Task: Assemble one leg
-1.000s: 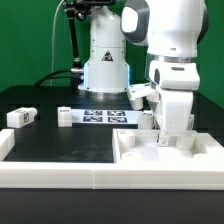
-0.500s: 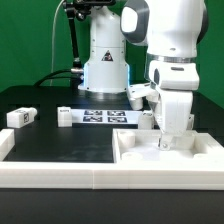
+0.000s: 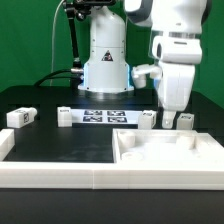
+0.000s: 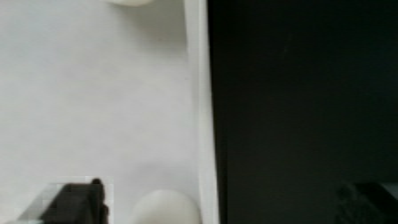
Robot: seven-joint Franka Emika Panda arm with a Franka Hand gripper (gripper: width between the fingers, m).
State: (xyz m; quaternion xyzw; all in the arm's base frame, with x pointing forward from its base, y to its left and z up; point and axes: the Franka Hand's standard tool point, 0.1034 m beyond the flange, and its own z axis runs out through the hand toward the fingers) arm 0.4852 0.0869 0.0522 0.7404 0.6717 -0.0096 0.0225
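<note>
My gripper (image 3: 170, 117) hangs open and empty above the far edge of the large white rimmed panel (image 3: 165, 158). Two small white leg blocks stand just behind that edge, one to the exterior view's left of the fingers (image 3: 147, 120) and one to their right (image 3: 185, 121). Another leg (image 3: 66, 117) stands by the marker board, and a tagged one (image 3: 20, 117) lies at the far left. In the wrist view the gripper (image 4: 222, 205) straddles the panel's rim (image 4: 199, 110), with a rounded white knob (image 4: 160, 208) between the dark fingertips (image 4: 75, 203).
The marker board (image 3: 105, 116) lies in front of the robot's base (image 3: 105, 70). A white rim (image 3: 50, 178) runs along the table's front edge. The black tabletop (image 3: 60, 145) lies between the legs and the panel.
My gripper has risen from low inside the panel's far corner to above its edge. The two legs behind the panel now show on either side of the fingers.
</note>
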